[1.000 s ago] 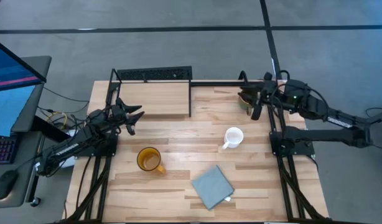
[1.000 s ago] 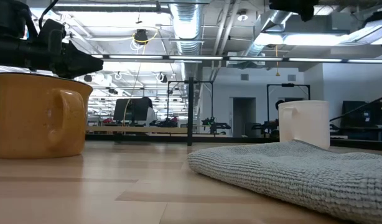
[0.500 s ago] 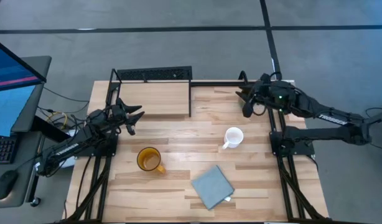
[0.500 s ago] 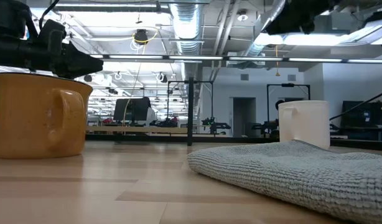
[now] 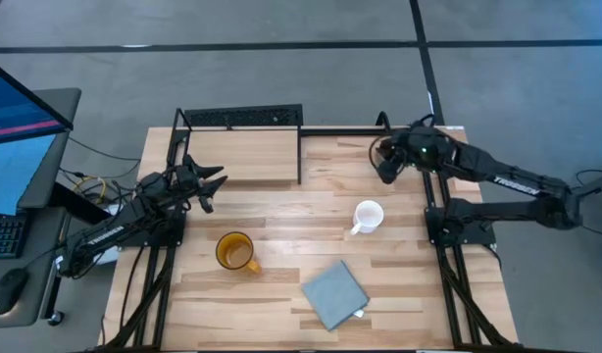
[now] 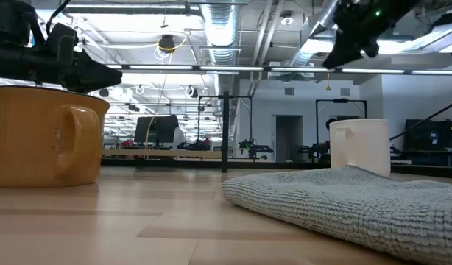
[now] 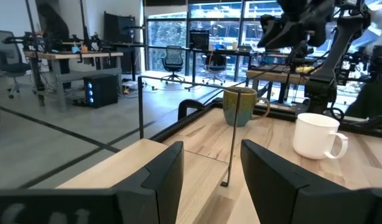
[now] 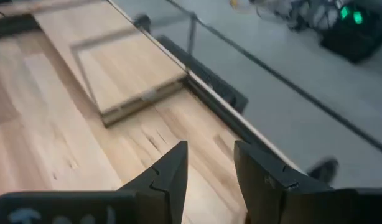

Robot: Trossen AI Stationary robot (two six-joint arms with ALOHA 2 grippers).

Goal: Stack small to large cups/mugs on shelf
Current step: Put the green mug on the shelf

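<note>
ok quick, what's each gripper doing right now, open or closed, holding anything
Left gripper: open, empty, beside the shelf.
Right gripper: open, empty, above the table's far right corner.

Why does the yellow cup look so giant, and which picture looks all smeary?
In the low view the yellow mug sits right by the camera, so it looms huge, while the white mug farther back looks small. The right wrist view is smeary: the shelf and tabletop are soft. The high view is sharp.
</note>
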